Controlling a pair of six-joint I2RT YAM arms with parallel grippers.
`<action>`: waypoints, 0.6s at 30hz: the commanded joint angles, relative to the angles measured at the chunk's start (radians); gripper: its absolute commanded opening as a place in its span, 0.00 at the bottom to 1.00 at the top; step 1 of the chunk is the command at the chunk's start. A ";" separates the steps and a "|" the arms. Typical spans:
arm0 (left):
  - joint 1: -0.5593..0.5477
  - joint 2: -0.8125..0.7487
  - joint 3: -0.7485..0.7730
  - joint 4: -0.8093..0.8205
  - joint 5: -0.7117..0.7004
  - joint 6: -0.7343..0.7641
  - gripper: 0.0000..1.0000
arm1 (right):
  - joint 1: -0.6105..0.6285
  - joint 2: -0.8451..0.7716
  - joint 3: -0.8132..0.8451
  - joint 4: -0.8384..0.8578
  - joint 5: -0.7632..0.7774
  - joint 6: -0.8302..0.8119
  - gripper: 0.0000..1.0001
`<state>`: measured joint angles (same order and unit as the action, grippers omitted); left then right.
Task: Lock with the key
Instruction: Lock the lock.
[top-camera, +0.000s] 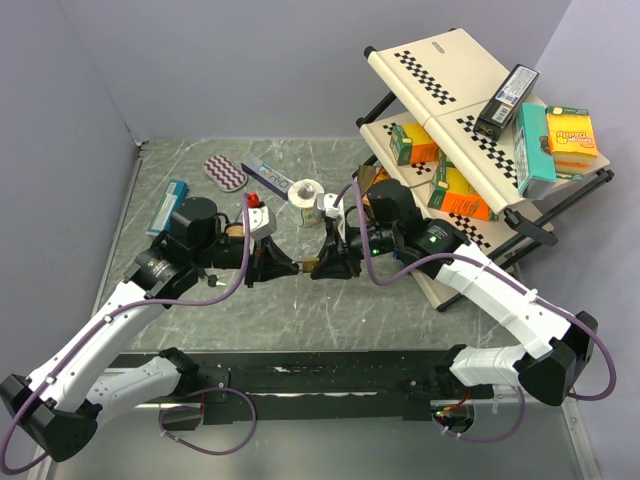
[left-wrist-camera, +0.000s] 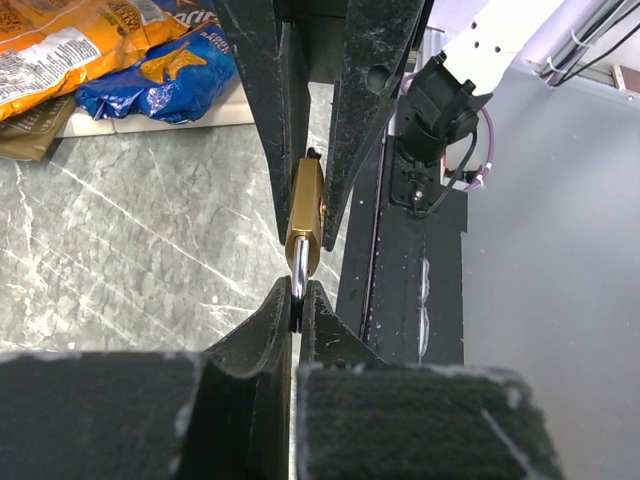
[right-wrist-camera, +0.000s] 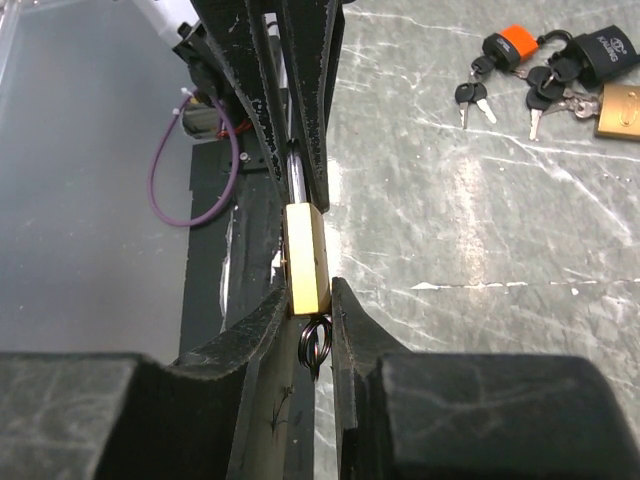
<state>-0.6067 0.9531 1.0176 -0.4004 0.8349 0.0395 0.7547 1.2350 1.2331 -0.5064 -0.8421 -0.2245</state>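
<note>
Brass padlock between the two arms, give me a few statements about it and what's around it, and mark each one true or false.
1. The left gripper is shut on the silver shackle of the brass padlock. True.
2. The padlock lies flat on the grey marbled table. False: it is held between the two grippers, off the surface.
3. A wire key ring shows between the fingers of the right gripper, just past the brass body. True.
4. The right gripper is wide open, clear of the padlock. False: its fingers clamp the end of the brass body.
5. The spare padlocks and keys lie on the tilted shelf. False: they lie on the table.
</note>
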 joint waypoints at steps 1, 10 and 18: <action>-0.054 0.016 -0.008 0.201 0.072 -0.070 0.01 | 0.054 0.020 0.046 0.210 -0.015 0.019 0.01; -0.094 0.035 -0.050 0.316 0.075 -0.118 0.01 | 0.064 0.037 0.062 0.262 -0.103 0.060 0.00; -0.125 0.050 -0.080 0.387 0.069 -0.148 0.01 | 0.072 0.047 0.065 0.324 -0.117 0.109 0.00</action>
<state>-0.6453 0.9539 0.9455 -0.2722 0.8360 -0.0700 0.7555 1.2430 1.2350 -0.5537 -0.8665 -0.1631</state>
